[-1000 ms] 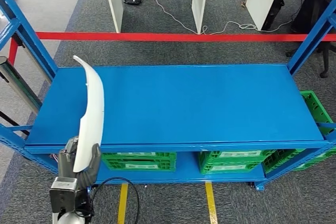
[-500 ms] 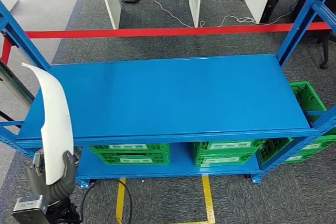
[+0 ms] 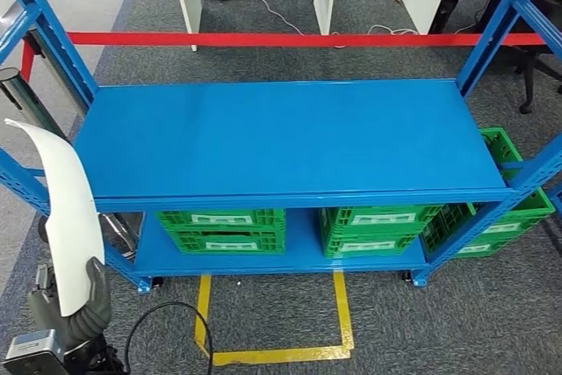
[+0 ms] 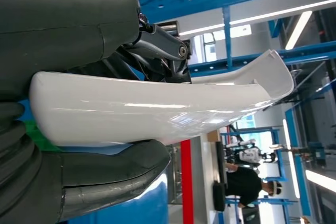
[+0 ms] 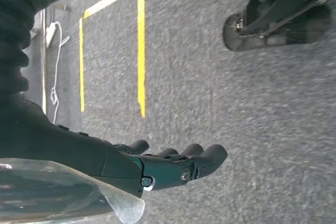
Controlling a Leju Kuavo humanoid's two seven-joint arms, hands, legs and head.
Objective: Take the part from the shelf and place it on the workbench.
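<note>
- Blue shelf (image 3: 284, 142) spans the frame's middle, green crates (image 3: 225, 230) beneath.
- White curved part (image 3: 66, 208) stands at lower left, off the shelf.
- Left hand (image 3: 76, 309) grips its lower end.
- Right hand (image 5: 166, 166) hangs extended, holding nothing.

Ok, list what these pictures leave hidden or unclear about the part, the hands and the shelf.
- Part: its lower end is hidden by the left hand in the head view.
- Left hand: cut off by the bottom edge in the head view.
- Right hand: the wrist view shows nothing in it; its palm is turned away.
- Crates: contents hidden by the shelf above.
</note>
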